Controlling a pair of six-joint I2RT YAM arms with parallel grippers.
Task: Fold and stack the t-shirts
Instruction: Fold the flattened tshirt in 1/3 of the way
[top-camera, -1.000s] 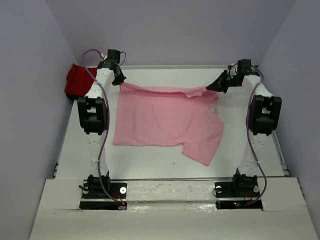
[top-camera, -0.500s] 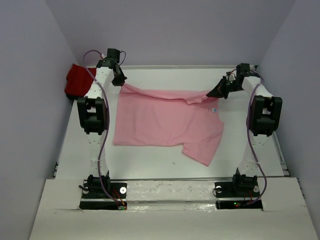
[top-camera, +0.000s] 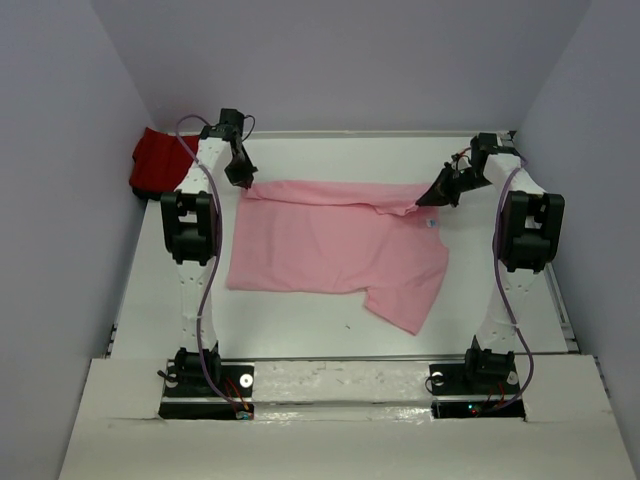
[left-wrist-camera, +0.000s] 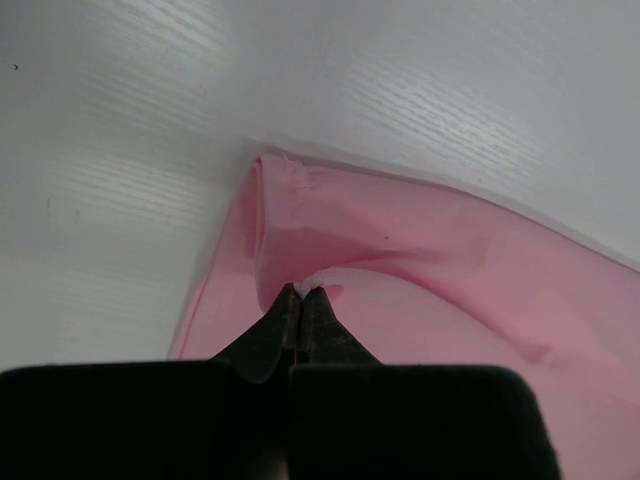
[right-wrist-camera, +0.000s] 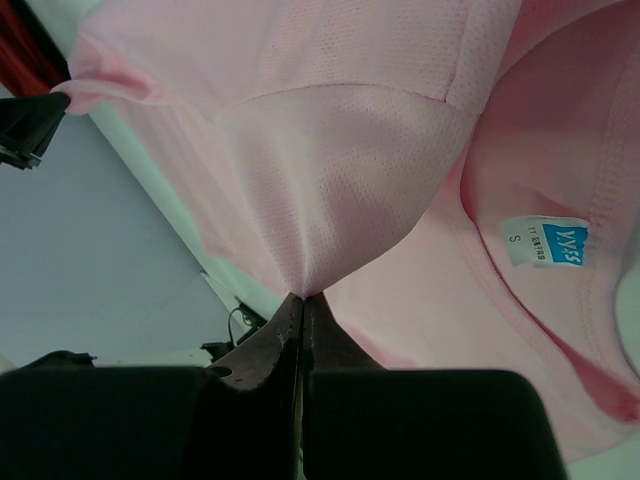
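Observation:
A light pink t-shirt (top-camera: 330, 245) lies spread across the white table, one sleeve pointing toward the front right. My left gripper (top-camera: 244, 183) is shut on the shirt's far left edge; the left wrist view shows pink cloth (left-wrist-camera: 420, 260) pinched at the tips of my left gripper (left-wrist-camera: 301, 291). At the far right edge of the shirt, my right gripper (top-camera: 424, 199) is shut on the cloth too, and the pink cloth (right-wrist-camera: 350, 150) hangs taut from its tips (right-wrist-camera: 302, 296), beside the collar label (right-wrist-camera: 545, 241). A deep red t-shirt (top-camera: 155, 162) lies bunched at the far left.
Grey walls close in the table (top-camera: 300, 330) on the left, right and back. The red shirt lies against the left wall, just left of the left arm (top-camera: 188, 225). The right arm (top-camera: 525, 230) stands near the table's right edge.
Both grippers have carried the pink shirt's far edge toward the near side and lower; the lifted edge now lies folded closer over the shirt's body.

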